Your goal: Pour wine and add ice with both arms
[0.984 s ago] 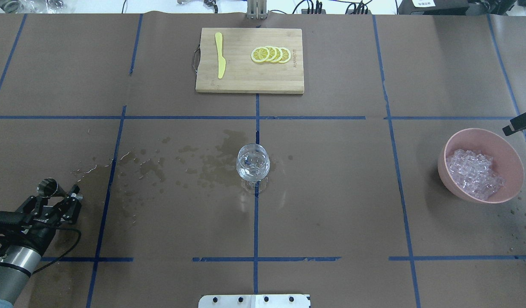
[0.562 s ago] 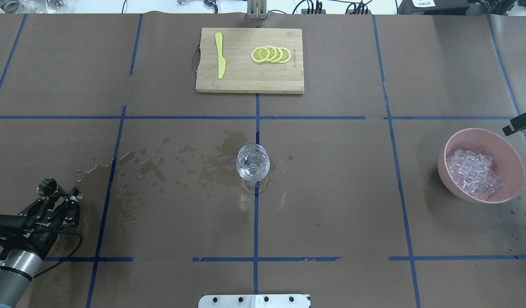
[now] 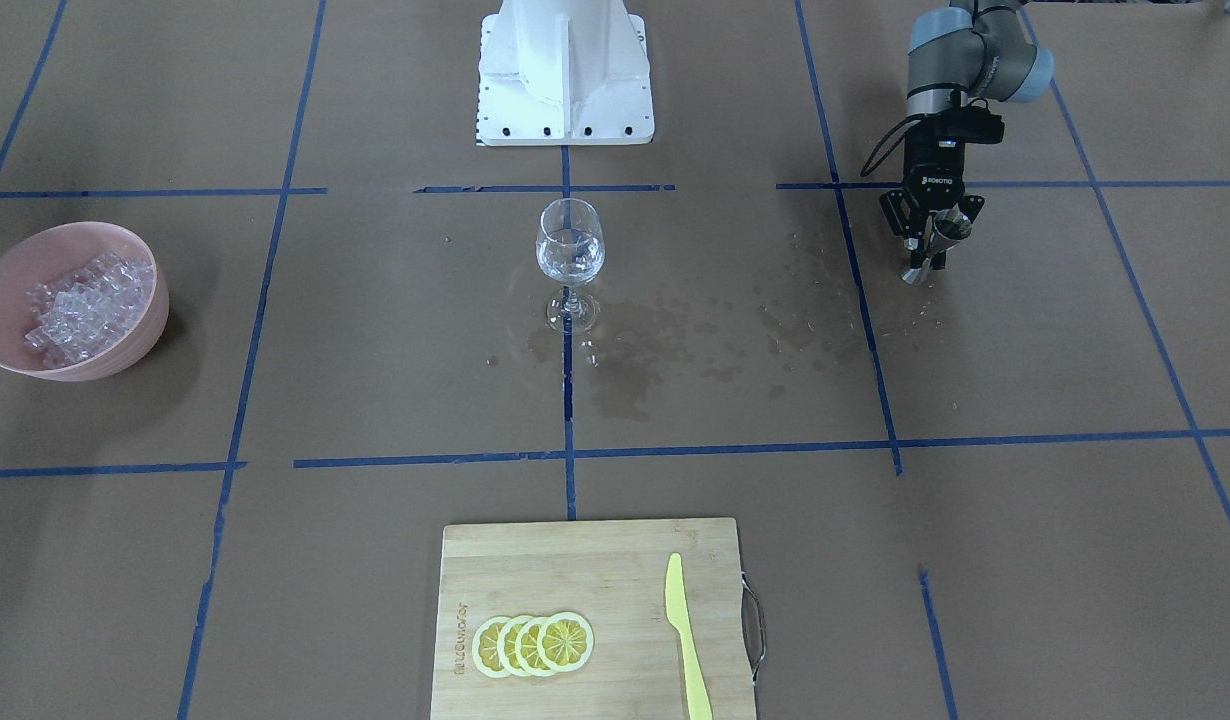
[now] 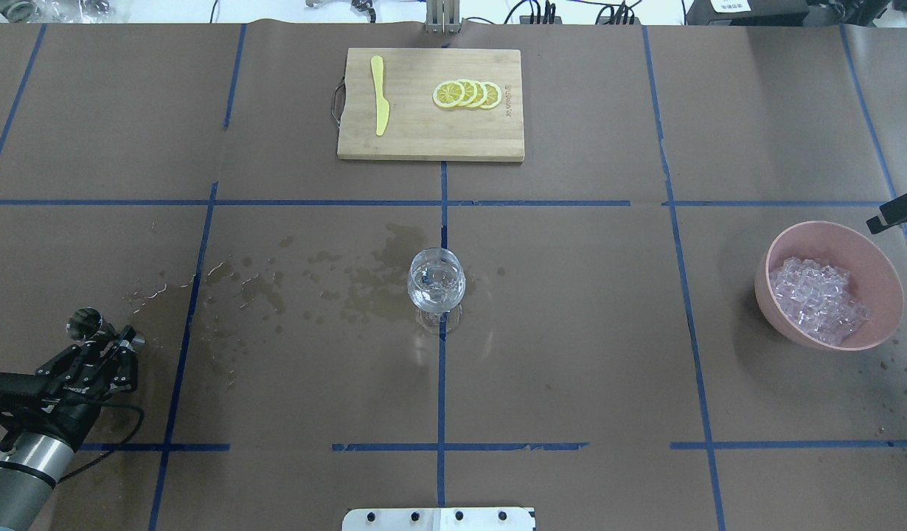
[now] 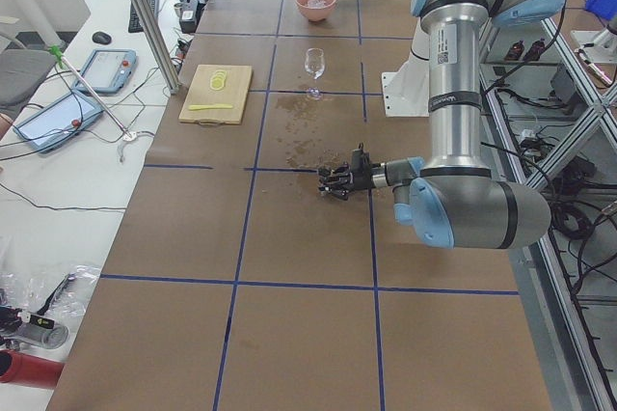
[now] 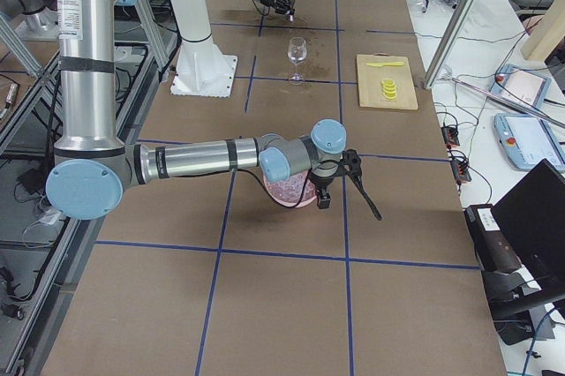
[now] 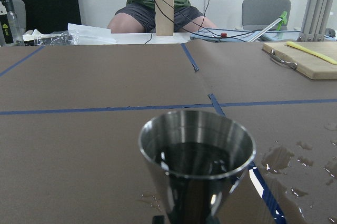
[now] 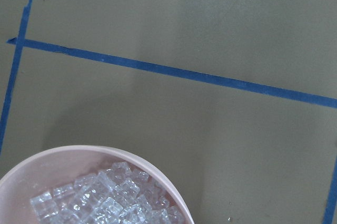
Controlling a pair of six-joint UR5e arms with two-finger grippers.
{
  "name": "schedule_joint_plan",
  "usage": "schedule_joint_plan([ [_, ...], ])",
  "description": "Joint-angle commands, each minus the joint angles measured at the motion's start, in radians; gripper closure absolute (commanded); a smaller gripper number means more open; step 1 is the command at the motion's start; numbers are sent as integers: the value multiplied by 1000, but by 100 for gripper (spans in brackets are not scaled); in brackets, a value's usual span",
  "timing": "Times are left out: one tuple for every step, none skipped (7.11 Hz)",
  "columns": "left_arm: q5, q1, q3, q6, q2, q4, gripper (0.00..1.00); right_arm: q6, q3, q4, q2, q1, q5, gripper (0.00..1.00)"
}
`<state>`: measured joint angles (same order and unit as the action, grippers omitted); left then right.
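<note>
Stainless steel first: the small jigger [image 7: 196, 153] sits pinched in the left gripper [image 3: 930, 233], whose jaws are closed narrow around its waist, low over the brown paper at my far left end of the table [image 4: 571, 332]. From the left wrist camera its cup stands upright and the inside looks dark and mirror-like, so I cannot tell whether any liquid is in it. The wine glass [image 4: 436, 284] stands upright at the middle of the table on a blue tape line, well apart from both arms, and the wine [image 3: 570, 264] lies in it as a shallow, clear pool in the bottom of the bowl of the glass. Dark wet stains [image 4: 365, 284] spread over the paper between the glass and the jigger. The ice [image 4: 818, 299] is heaped in the pink bowl [image 4: 774, 254] at the table's right end, piled towards one side. The right gripper [image 6: 322, 192] hangs just above that bowl; I see it from the side cameras and cannot tell how its jaws stand. At the far edge a bamboo cutting board [image 4: 424, 136] carries a row of overlapping lemon slices [image 4: 468, 94] and a yellow knife [image 4: 380, 96], set apart from each other
</note>
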<state>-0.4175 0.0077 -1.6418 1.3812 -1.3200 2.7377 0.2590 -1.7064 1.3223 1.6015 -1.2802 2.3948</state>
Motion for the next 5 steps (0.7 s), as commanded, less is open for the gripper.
schedule_joint_plan([
  [19,0,-1,-1,2,13,50,0,-2,0,0,-1,1,0],
  [26,0,-3,-1,4,14,51,0,-2,0,0,-1,1,0],
  [38,0,-1,-1,2,14,57,0,-2,0,0,-1,1,0],
  [40,0,2,1,4,14,77,0,-2,0,0,-1,1,0],
  [40,0,2,1,4,14,95,0,-1,0,0,-1,1,0],
])
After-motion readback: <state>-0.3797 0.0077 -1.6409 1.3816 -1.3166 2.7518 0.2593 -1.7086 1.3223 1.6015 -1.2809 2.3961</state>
